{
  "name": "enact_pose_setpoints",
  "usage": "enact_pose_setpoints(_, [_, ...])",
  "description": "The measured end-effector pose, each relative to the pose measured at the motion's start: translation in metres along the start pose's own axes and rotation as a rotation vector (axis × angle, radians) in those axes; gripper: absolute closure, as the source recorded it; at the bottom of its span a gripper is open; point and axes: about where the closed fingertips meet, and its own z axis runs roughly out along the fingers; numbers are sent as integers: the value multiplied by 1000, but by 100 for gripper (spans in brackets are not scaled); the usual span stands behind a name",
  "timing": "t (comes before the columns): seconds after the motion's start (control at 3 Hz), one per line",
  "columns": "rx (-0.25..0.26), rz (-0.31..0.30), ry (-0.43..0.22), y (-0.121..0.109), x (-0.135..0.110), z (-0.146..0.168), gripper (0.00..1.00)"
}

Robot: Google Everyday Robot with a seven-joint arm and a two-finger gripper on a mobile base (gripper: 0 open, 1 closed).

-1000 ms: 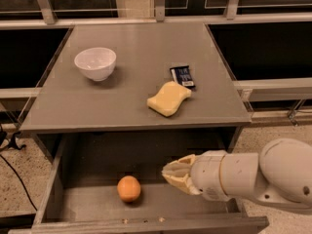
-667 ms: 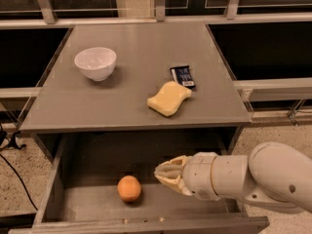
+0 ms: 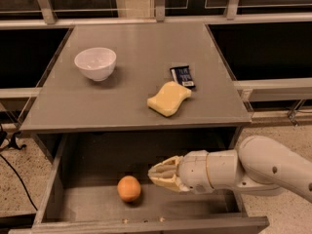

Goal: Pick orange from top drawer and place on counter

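The orange lies on the floor of the open top drawer, left of the middle and near the front edge. My gripper reaches into the drawer from the right, at the end of a thick white arm. It points left and sits just right of the orange and slightly above it, with a small gap between them. It holds nothing that I can see. The grey counter is directly above the drawer.
On the counter stand a white bowl at the back left, a pale yellow wavy sponge right of the middle, and a dark snack packet behind it. Metal railings run behind and beside the counter. A black cable lies on the floor at the left.
My gripper has moved left inside the drawer, closing most of the gap to the orange. The orange and the things on the counter have not moved.
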Motion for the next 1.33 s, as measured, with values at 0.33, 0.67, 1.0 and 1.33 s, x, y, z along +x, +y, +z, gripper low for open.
enact_pose_setpoints(0.33, [-18,-7,1,-2,2,6,100])
enact_pose_setpoints(0.67, [-67,-4,22,-4,9,15,100])
enact_pose_setpoints(1.0, [-118,-5,79,-4,18,25,97])
enact_pose_setpoints(1.33, [-118,-5,79,-4,18,25,74])
